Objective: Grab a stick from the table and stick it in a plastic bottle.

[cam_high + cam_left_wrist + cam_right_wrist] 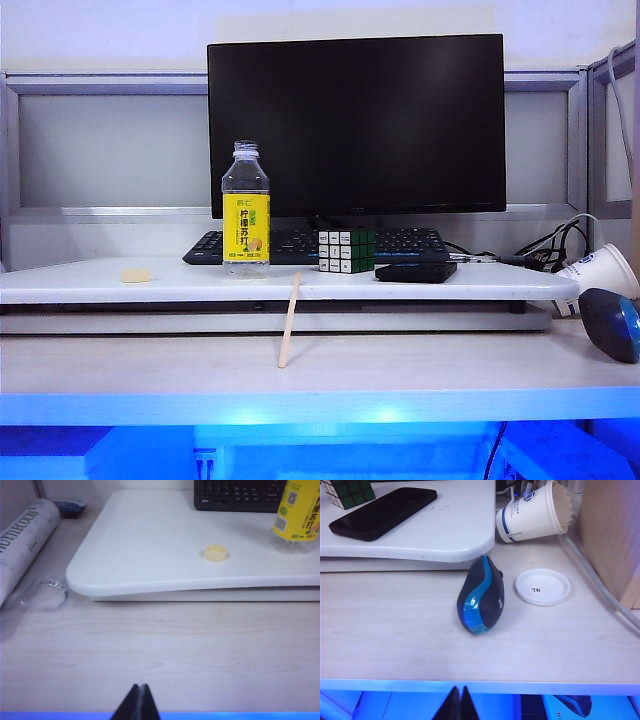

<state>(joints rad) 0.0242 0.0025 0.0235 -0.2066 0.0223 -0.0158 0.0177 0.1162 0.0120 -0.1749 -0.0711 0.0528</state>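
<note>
stick lies on the tabletop just in front of the raised shelf board, upper end leaning on the board's front edge, long axis nearly front-to-back with a slight tilt to the right at the top. Roughly mid-scene in the exterior view, a bit left of centre.

plastic bottle stands upright on the board, just behind and left of the stick's upper end, cap off. A yellowish cap sits on the board left of it.

Neither wrist view shows the stick. left gripper pressed together, empty, low at the tabletop's near edge; bottle's at the edge of its view. right gripper also pressed together, empty, facing the mouse and paper cup.

My read: left arm is slightly nearer; pinch across the stick's narrow width.
</note>
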